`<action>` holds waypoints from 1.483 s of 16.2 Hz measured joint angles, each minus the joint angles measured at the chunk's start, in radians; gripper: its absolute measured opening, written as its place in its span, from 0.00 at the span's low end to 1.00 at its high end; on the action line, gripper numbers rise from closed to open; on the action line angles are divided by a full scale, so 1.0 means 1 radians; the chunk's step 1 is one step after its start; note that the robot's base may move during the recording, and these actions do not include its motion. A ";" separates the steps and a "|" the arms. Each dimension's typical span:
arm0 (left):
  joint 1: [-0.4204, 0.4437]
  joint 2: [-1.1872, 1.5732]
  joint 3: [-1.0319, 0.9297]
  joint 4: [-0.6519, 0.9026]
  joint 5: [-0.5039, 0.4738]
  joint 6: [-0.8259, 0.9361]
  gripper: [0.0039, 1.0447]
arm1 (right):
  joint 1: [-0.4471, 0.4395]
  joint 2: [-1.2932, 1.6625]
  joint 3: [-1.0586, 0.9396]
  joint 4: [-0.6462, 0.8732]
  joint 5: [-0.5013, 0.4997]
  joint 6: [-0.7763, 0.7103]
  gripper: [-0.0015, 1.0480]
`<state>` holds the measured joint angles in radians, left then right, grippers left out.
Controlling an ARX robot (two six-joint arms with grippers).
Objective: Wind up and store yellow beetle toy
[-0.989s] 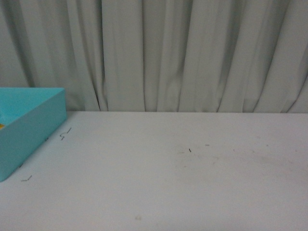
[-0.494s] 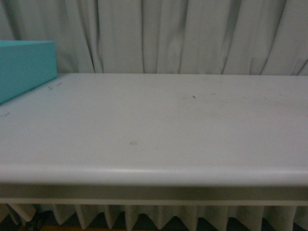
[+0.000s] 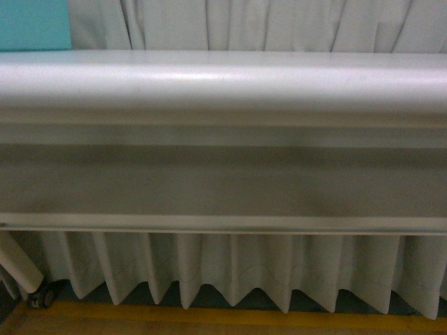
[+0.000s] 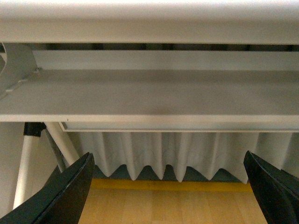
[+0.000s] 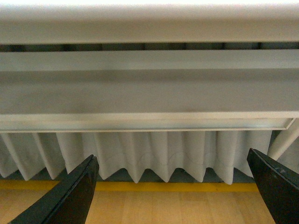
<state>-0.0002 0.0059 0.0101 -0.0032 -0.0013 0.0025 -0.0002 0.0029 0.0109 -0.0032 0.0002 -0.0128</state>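
The front view has dropped from the tabletop to the table's front edge point(image 3: 223, 77) and underside.

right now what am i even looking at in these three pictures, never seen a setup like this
It is a robot with two arms, each ending in an end effector. The front picture comes from a camera on its body; it sits low, facing the table edge, with a teal box corner up top and a curtain below. The other two come from wrist cameras. The dark tips are the left end effector and right end effector, both open and holding nothing. The tabletop is out of sight, so I cannot see the toy.
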 joint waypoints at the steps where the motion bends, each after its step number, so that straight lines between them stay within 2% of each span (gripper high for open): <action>1: 0.000 0.000 0.000 0.000 0.001 0.000 0.94 | 0.000 0.000 0.000 0.000 0.000 0.000 0.94; 24: 0.000 0.000 0.000 0.000 0.001 0.000 0.94 | 0.000 0.000 0.000 -0.001 0.000 0.002 0.94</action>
<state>-0.0002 0.0059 0.0101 -0.0036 -0.0002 0.0025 -0.0002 0.0029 0.0109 -0.0044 0.0002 -0.0109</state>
